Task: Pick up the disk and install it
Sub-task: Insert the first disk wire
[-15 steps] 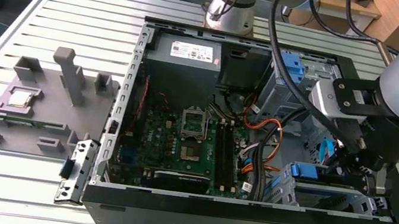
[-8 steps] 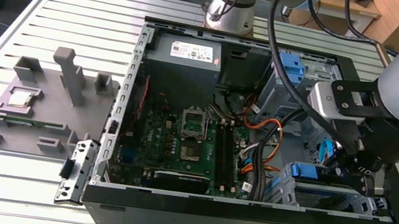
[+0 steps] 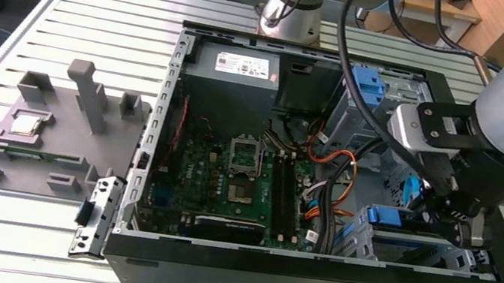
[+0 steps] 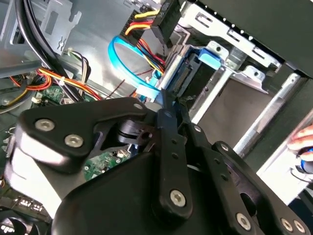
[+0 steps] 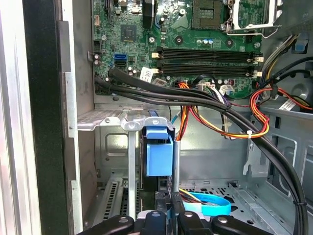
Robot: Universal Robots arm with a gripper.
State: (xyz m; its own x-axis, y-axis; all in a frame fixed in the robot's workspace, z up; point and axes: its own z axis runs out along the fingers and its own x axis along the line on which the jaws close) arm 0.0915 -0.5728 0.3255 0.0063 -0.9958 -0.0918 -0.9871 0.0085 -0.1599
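The disk [image 5: 159, 156] stands on edge in the drive cage of the open computer case, its silver side and blue bracket [image 4: 213, 55] showing in both wrist views. The exterior view has the blue bracket [image 3: 390, 217] low in the cage, at that view's right. My gripper [image 4: 166, 104] reaches down into the case and meets the disk's near end. Its black fingers [image 5: 188, 223] are drawn together on that end. In the exterior view the gripper [image 3: 457, 223] hangs just right of the bracket.
A light blue data cable [image 4: 117, 58] and red, yellow and orange wire bundles [image 5: 244, 122] run close to the cage. The motherboard [image 3: 236, 177] fills the case floor, with the grey power supply [image 3: 239, 67] behind. A grey parts fixture [image 3: 41, 131] sits at the exterior view's left.
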